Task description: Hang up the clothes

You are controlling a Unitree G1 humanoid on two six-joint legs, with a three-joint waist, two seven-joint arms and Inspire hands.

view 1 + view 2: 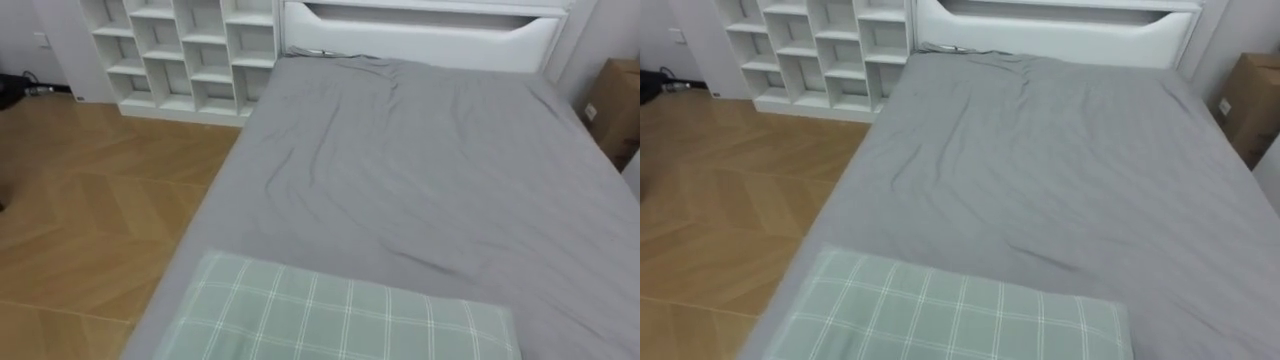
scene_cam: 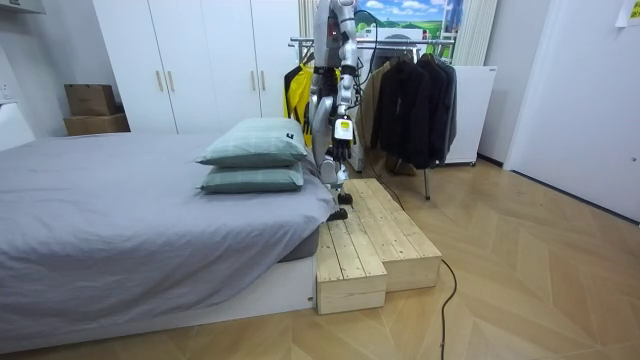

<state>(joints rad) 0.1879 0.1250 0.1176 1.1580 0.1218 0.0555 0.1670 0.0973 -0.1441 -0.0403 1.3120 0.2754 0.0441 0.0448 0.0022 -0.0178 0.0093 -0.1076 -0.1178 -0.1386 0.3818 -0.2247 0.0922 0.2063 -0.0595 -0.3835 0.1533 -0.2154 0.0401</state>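
Grey bed (image 1: 430, 190) seen from above, checked pillow (image 1: 340, 315) laid at its near end, white shelves (image 1: 185, 50) placed beyond its far left corner, box (image 1: 615, 105) set at its right.

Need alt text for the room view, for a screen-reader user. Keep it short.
A humanoid robot stands on a low wooden platform at the pillow end of a grey-sheeted bed. Two green pillows are stacked beside it. Behind it hang dark garments and a yellow garment, with white wardrobes along the back wall.
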